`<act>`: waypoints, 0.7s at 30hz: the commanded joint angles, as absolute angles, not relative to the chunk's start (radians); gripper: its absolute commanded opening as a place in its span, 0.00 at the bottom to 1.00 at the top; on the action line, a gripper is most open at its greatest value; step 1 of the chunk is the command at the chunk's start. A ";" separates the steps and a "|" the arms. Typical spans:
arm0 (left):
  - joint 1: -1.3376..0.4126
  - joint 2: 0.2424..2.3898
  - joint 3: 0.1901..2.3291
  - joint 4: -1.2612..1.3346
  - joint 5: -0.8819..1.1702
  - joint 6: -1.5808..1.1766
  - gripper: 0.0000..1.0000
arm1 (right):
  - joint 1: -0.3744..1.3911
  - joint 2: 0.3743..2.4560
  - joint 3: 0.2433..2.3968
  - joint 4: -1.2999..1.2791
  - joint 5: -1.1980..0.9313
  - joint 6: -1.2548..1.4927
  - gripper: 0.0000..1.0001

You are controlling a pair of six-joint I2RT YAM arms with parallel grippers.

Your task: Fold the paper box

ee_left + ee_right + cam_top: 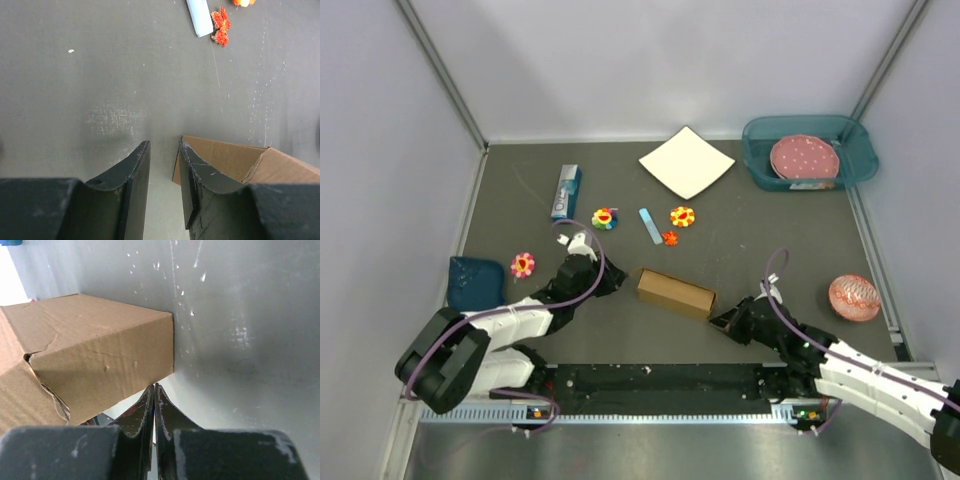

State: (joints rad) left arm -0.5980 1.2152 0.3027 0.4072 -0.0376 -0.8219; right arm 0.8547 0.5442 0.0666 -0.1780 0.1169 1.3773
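The paper box [675, 292] lies as a closed brown rectangular box near the table's front middle. In the left wrist view the paper box [225, 157] shows its end flap, just past my right-hand finger. My left gripper [616, 281] stands at the box's left end. In its own view the left gripper [164, 145] is partly open, with only bare table in the gap. My right gripper [722, 322] sits at the box's right end. Seen from its wrist, the right gripper [154, 386] is shut, its tips against the lower edge of the box [100, 350] near the corner.
A white square sheet [687, 161] lies at the back. A teal bin [758, 160] holds a pink plate. A blue carton [566, 191], a blue strip [650, 226], several small flowers [605, 218], a dark blue cloth [476, 280] and a pink ball [854, 297] are scattered around.
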 commanded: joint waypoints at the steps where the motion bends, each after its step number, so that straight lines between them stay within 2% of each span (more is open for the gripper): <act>1: -0.594 1.197 0.310 0.451 -0.031 -0.827 0.35 | 0.862 0.561 0.028 -0.043 0.091 1.413 0.00; 9: -0.594 1.126 0.285 0.405 -0.060 -0.815 0.35 | 0.861 0.710 0.018 0.074 0.089 1.420 0.00; 16: -0.594 1.081 0.275 0.364 -0.075 -0.795 0.35 | 0.850 0.617 0.020 -0.063 0.176 1.427 0.00; 21: -0.594 1.078 0.272 0.357 -0.072 -0.787 0.36 | 0.711 0.571 0.006 -0.063 0.112 1.361 0.00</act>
